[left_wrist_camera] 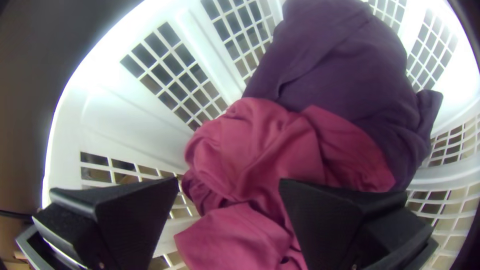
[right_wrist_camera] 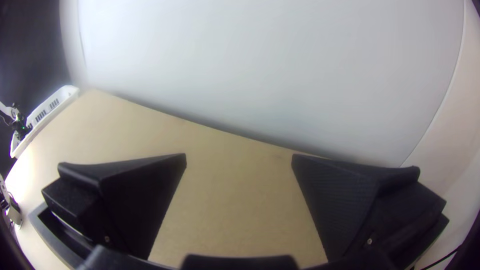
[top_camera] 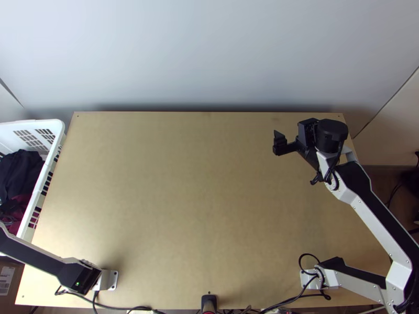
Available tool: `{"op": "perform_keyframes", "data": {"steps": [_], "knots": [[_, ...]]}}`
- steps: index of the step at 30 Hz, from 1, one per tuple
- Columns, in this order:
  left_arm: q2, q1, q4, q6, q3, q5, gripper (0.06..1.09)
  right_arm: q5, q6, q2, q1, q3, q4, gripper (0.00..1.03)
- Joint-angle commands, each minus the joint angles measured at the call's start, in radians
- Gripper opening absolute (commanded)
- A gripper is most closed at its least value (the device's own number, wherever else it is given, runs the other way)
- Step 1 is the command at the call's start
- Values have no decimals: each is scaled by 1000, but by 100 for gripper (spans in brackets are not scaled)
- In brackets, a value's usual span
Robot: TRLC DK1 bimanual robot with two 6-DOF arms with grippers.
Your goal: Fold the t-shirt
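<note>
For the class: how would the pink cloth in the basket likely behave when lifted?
The pink cloth would probably hang floppy, since it lies bunched in soft folds. It may drag on the purple cloth, which it touches.

The basket (left_wrist_camera: 107,117) was white, its walls patterned with square grids. Inside the basket, one cloth (left_wrist_camera: 255,145) was pink, deepening to crimson, and another garment (left_wrist_camera: 345,75) was dusky purple. Beside the basket, the tabletop (top_camera: 183,183) was pale tan.

It looked like a robotics lab, as far as the dark corners let one tell: jointed arms (top_camera: 378,222) mounted at a wooden surface (top_camera: 199,199), loose cables (top_camera: 112,307), a plain pale wall (top_camera: 209,52).
</note>
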Motion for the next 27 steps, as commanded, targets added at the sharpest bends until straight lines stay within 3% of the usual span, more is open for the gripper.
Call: {"op": "perform_keyframes", "data": {"steps": [1, 8, 9, 10, 12, 20, 24, 27], "knots": [[85, -13, 58, 27, 50, 2, 103, 17, -2, -12, 5, -6, -24, 98], [195, -38, 52, 0, 162, 3, 93, 40, -5, -35, 13, -36, -44, 98], [200, -38, 49, -2, 165, 14, 79, 43, -8, -35, 15, -36, -45, 98], [202, -38, 45, -14, 165, 62, 34, 47, -9, -35, 15, -36, -45, 98], [202, -38, 28, -14, 165, 94, 11, 50, -11, -34, 15, -35, -45, 98], [129, -24, 3, -49, 136, 126, 10, 69, -5, -20, 36, -35, -44, 98], [-21, -27, -123, -55, 137, 134, 10, 70, 4, -12, 44, -35, -40, 98], [-182, -32, -239, -57, 136, 198, 10, 72, 7, -12, 45, -38, -40, 98]]}}
